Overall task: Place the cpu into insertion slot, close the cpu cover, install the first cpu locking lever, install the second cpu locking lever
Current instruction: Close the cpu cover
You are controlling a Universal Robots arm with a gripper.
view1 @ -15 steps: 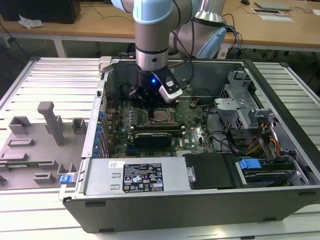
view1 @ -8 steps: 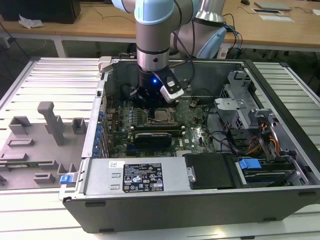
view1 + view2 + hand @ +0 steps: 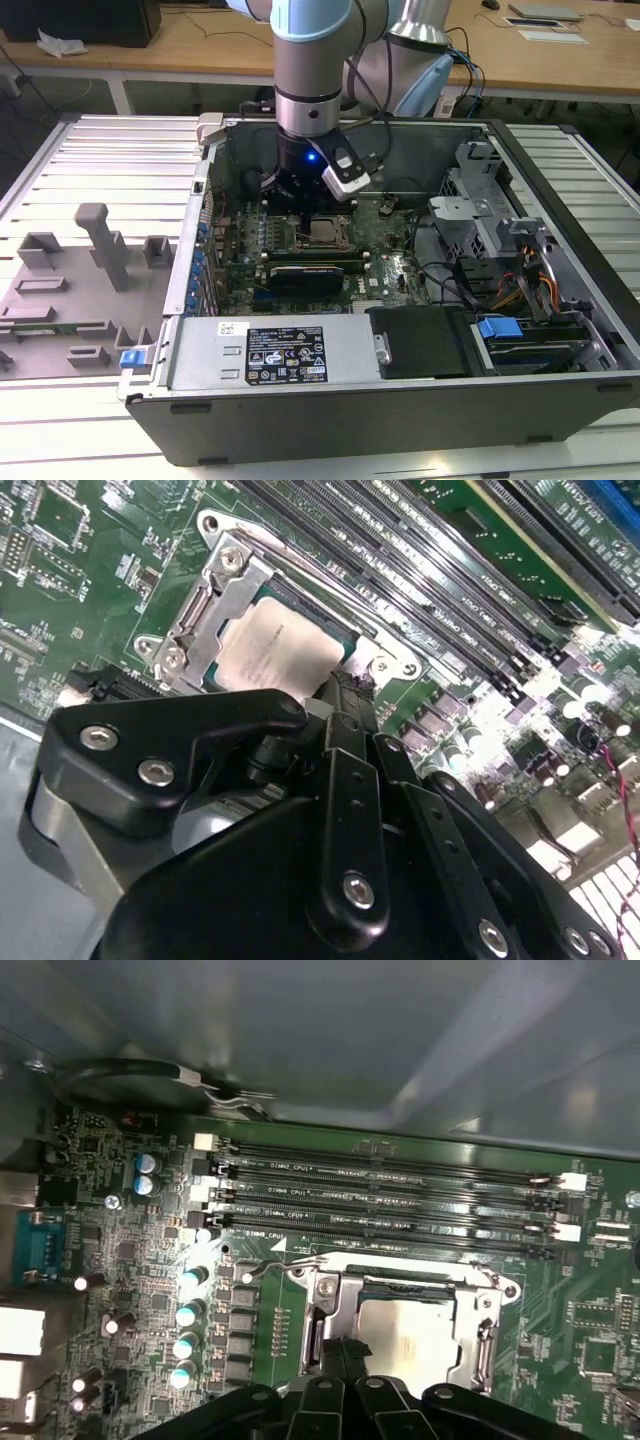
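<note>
Pincer: the black two-finger gripper point(image 3: 345, 688) is keeping a narrow stance, tips drawn together and clasping nothing that I can make out. It is hanging just beside one edge of the socket.
Chip: the flat square cpu with the pale silvery-beige metal top point(image 3: 410, 1335) is lying inside the dark-framed insertion slot point(image 3: 390, 1288), on the green circuit board point(image 3: 250, 1345).
Cover: the thin silver-grey metal cpu cover point(image 3: 330, 1300) is lying down around the chip, its window framing the pale top.
Lever: a thin steel wire lever point(image 3: 275, 1266) is running along the socket's side, next to the long black memory slots point(image 3: 390, 1195).
Risk, slipping: the tips are working close to a springy wire, so a glancing push is likely to skid onto the board's small parts.
Risk, cover: if the frame is not sitting flat, pressing a lever is likely to strain the chip.
Hidden: the gripper's own body is blocking the near side of the socket in both wrist views.
Unclear: whether either lever is hooked under its catch, and whether the tips are touching metal.
</note>
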